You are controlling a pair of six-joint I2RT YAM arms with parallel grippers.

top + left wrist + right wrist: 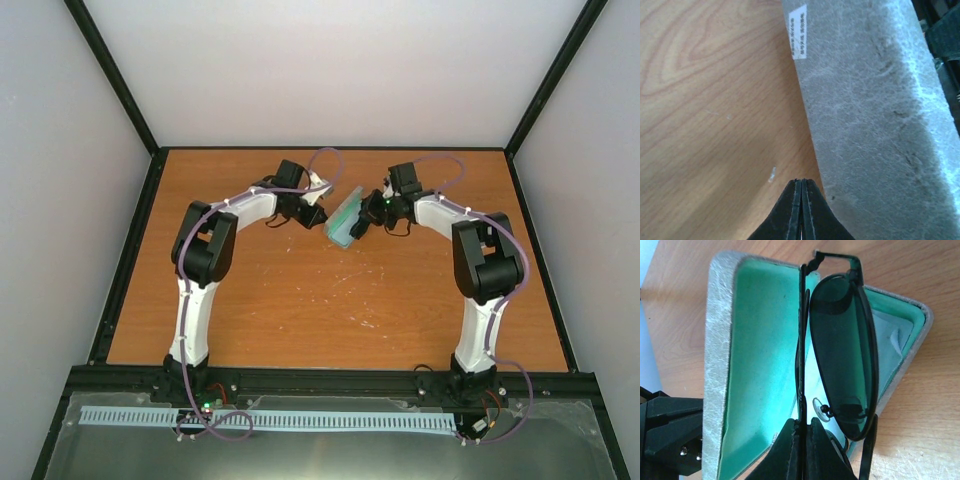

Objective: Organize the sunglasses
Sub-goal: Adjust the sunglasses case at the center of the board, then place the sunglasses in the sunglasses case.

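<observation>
**Top:** the rectangular grey felt case with green lining (345,220) stands open at the far middle of the orange-brown wooden table (300,310), boxed in between my two pincers. My left pincer (312,213) is just beside its left side and my right pincer (362,222) is at its right. What the right one grips is too small to read from up here. Black metal rails (130,250) run round the table edge, with pale walls (330,70) behind them. The case is near the far rail but apart from it. Open board lies between my arms toward the near edge.

**Left wrist:** left pincer clenched, tips flush together, gripping nothing. The case's felt outer wall fills the right of the view, immediately right of my tips. I can't tell whether they touch it or stand just off it. A small white printed label (798,32) sits at the far corner of that wall. Wood runs to the left and ahead.

**Right wrist:** right pincer clenched on one slim temple of the thin black wire-frame sunglasses with dark lenses (842,355). They are held in front of the case's open green interior, one lens across the lining. The grey rim flanks them left and right. A pale patch at the right end of the lining is possibly a cloth. My left pincer's black body sits low left, outside the case wall. Wood shows beyond the case, top right.
</observation>
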